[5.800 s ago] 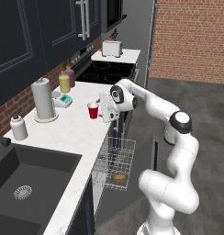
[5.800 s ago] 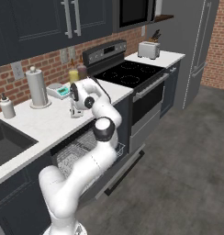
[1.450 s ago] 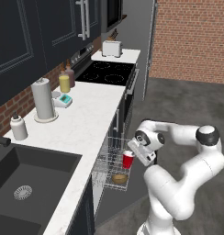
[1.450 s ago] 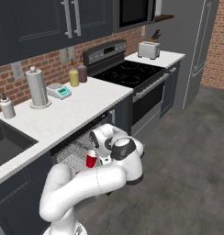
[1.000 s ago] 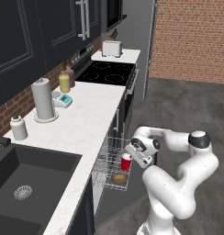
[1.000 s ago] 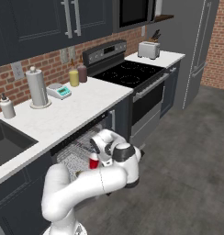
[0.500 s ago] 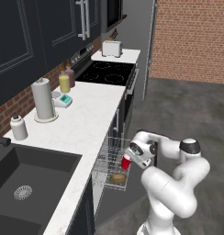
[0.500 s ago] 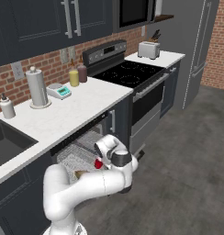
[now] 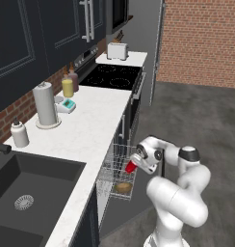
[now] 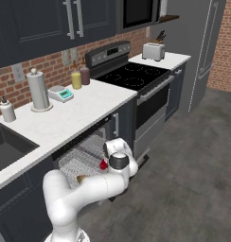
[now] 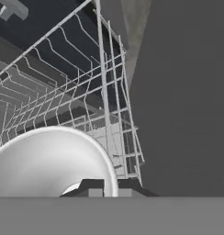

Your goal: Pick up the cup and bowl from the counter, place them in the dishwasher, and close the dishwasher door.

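Gripper (image 9: 135, 164) low beside the pulled-out wire rack (image 9: 114, 166) of the dishwasher (image 10: 84, 158), pinching the red cup (image 9: 131, 166). Cup tilted, held over the outer edge of the rack, narrow end toward the rack in the left base view. From the right base camera, just a small red patch of cup (image 10: 103, 165) visible at the hand, gripper (image 10: 106, 163) mostly hidden behind the arm's wrist. In the hand view, pale inside of cup (image 11: 45, 165) close up at lower left, rim wide, dark finger tip (image 11: 93, 187) against its lower edge; white rack wires (image 11: 104, 105) beyond, dark open door of the machine to the right.

Bowl (image 9: 123, 187) tan, already lying in the rack, below and a little left of the cup; also seen as a brown spot (image 10: 82, 178) near the rack's front edge from the right side. Dishwasher door (image 9: 138, 202) down and open under the rack, partly hidden by the arm.

On the counter (image 9: 90, 125): paper-towel roll (image 9: 45, 104), yellow bottle (image 9: 67, 87), small soap bottle (image 9: 19, 133), small teal-faced gadget (image 9: 66, 105). Black sink (image 9: 28, 202) at near left. Black stove (image 9: 112, 75) further along, toaster (image 9: 118, 50) beyond it.
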Controlling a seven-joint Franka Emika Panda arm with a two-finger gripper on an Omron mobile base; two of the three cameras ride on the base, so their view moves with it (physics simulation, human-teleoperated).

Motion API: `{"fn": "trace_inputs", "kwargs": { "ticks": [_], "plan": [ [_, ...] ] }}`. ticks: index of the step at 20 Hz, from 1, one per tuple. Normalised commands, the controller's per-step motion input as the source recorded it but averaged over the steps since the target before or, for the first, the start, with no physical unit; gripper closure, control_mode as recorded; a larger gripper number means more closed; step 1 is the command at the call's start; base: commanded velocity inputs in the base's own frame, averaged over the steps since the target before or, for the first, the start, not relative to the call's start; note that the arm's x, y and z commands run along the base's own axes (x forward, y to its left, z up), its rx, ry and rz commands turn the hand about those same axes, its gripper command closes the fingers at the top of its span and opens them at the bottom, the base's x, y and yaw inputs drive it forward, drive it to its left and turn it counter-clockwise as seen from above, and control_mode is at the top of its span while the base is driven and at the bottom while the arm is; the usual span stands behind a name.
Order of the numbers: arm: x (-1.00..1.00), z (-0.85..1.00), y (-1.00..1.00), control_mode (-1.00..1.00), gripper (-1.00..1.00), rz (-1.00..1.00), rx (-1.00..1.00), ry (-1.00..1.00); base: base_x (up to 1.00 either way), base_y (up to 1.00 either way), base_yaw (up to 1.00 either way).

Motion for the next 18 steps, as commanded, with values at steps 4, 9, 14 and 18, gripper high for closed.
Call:
{"fn": "trace_inputs", "kwargs": {
  "ticks": [4,9,14,18],
  "plan": [
    [0.00,0.01,0.21,-1.00,1.00,0.01,-0.16,0.00,0.00,0.00,0.00],
    [0.00,-0.01,0.37,-1.00,-1.00,0.04,-0.22,0.00,0.00,0.00,0.00],
    [-0.02,-0.09,0.70,-1.00,-1.00,0.07,-0.30,0.00,0.00,0.00,0.00],
    [-0.11,-0.02,0.61,-1.00,-1.00,0.09,-0.26,0.00,0.00,0.00,0.00]
  ]
}}
